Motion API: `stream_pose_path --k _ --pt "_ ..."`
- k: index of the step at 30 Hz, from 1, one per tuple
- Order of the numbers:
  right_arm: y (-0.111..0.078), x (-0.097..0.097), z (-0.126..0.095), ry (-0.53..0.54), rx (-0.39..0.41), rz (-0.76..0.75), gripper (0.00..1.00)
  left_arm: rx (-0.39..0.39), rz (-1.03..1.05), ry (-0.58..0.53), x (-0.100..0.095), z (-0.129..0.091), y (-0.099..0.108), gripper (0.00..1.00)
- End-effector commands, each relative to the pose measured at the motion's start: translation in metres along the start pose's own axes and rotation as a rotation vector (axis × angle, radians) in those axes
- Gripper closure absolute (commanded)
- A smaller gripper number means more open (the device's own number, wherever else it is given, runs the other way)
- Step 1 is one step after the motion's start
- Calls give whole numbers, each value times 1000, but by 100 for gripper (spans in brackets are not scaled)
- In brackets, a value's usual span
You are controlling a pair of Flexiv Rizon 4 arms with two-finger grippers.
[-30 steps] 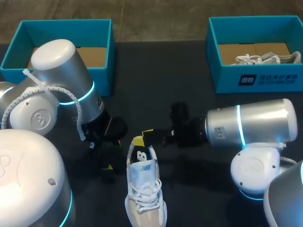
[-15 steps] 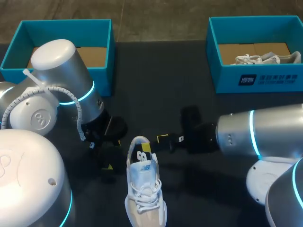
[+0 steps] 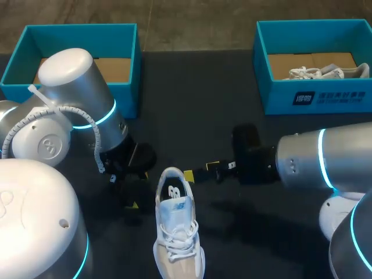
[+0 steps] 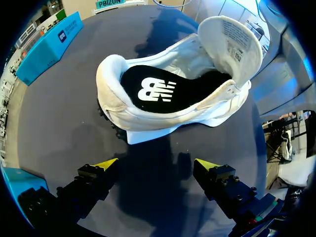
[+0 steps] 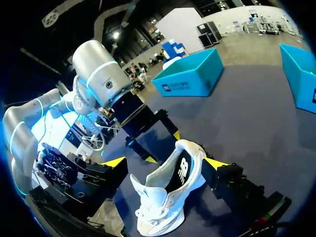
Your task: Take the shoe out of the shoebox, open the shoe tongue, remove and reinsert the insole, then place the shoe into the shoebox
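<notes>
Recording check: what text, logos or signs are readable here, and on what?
Insole: white brand logo, not quoted here.
Shoe tongue: label print, too small to read.
Right shoebox: white print on its front wall, too blurred to read.

A: What furniture is there?
B: One table (image 3: 192,104), with a dark, matte top and a straight far edge.
A: And the light?
B: It falls from above. In the left wrist view, soft darker shadows lie on the top.

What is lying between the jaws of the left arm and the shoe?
Nothing: only bare dark table separates the left arm's open jaws from the shoe, as the left wrist view shows.
</notes>
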State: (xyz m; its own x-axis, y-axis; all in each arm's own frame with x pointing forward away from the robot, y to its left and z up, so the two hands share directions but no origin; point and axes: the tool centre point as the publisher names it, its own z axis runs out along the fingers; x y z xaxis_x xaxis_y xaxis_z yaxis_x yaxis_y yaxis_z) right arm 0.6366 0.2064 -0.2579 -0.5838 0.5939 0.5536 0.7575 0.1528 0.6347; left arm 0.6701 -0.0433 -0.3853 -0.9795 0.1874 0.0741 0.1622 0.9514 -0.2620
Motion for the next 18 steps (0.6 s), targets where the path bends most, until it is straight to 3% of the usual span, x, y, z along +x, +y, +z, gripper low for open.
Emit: stream_pose_path --k 1,10,17,18 --pt "0 4 1 -196 -1 2 0 -9 -2 -12 4 -6 4 0" --pt "6 15 16 -369 69 29 0 -19 31 -47 3 -45 32 0" --pt "15 21 22 -476 93 54 0 32 181 -66 3 -70 60 0" --pt "15 22 23 -501 95 59 18 37 212 -64 3 -73 63 0"
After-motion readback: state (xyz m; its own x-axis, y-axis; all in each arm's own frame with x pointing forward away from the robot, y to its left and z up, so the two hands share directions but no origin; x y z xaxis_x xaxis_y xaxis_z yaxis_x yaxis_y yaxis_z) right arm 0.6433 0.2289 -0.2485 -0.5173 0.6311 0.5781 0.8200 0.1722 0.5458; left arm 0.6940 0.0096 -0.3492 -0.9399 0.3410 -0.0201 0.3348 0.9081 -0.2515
